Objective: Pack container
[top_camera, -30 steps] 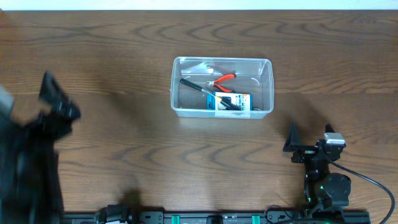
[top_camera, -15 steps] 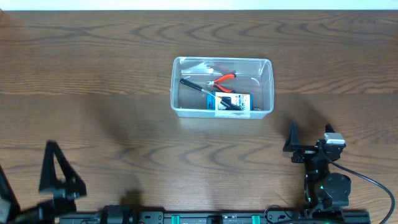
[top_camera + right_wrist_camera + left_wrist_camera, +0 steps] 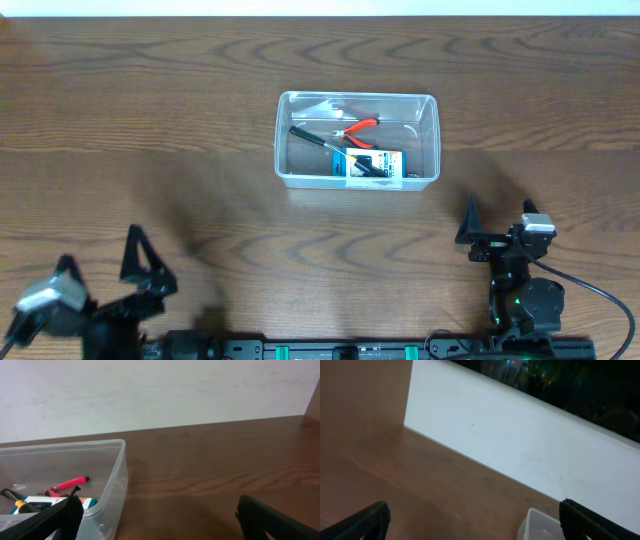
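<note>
At the near left edge of the wooden table [image 3: 150,120], the left gripper [image 3: 100,272] is held high with its two dark fingers spread wide apart and nothing between them. Its wrist view shows one fingertip [image 3: 370,521] at each lower corner, bare tabletop between them, and a white wall [image 3: 520,450] beyond. The container [image 3: 279,140] stands upright a little right of the table's middle, toward the far side, well apart from both arms. A corner of it just shows at the bottom of the left wrist view. Inside it, red-handled pliers [image 3: 358,127] lie toward the far wall. A slim black-handled tool [image 3: 315,138] runs diagonally beside them, and a blue packet [image 3: 375,163] with a yellow patch lies flat against the near wall. Whether the tool and the pliers touch cannot be told. At the near right, the right gripper [image 3: 498,228] also has its fingers fully parted and grips nothing. Its camera looks across the table at the container's clear right-hand wall [image 3: 117,485], with the pliers' red handles visible over the near rim.
</note>
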Available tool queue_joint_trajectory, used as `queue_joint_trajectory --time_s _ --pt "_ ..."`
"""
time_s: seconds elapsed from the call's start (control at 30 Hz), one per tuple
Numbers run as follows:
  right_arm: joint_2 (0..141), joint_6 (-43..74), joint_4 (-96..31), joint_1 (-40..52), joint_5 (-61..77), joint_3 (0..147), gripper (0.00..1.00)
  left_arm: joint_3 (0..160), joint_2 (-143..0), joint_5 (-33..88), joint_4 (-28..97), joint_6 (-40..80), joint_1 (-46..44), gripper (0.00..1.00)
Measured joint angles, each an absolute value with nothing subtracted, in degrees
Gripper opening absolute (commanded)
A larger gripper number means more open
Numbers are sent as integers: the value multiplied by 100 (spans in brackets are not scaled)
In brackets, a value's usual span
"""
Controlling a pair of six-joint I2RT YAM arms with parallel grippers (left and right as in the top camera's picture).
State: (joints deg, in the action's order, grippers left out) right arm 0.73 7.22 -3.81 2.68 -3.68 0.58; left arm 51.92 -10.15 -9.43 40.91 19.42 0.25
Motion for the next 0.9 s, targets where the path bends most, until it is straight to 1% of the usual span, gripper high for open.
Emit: queue_joint_trajectory --time_s 0.13,0.3,0.43,0.6,0.9 --pt "73 725 -379 268 -368 58 99 4176 -847 -941 3463 2300 25 98" --pt "73 722 -379 268 -368 58 99 2961 -779 -943 2394 2836 25 98" --pt "73 725 -379 268 -368 58 99 2272 -755 -941 1938 3203 25 98" --pt "73 722 -379 268 -368 58 99 1798 -523 -941 1804 3474 5 98" --pt "73 722 -379 268 -368 58 99 1372 -67 -941 1776 3603 -12 98"
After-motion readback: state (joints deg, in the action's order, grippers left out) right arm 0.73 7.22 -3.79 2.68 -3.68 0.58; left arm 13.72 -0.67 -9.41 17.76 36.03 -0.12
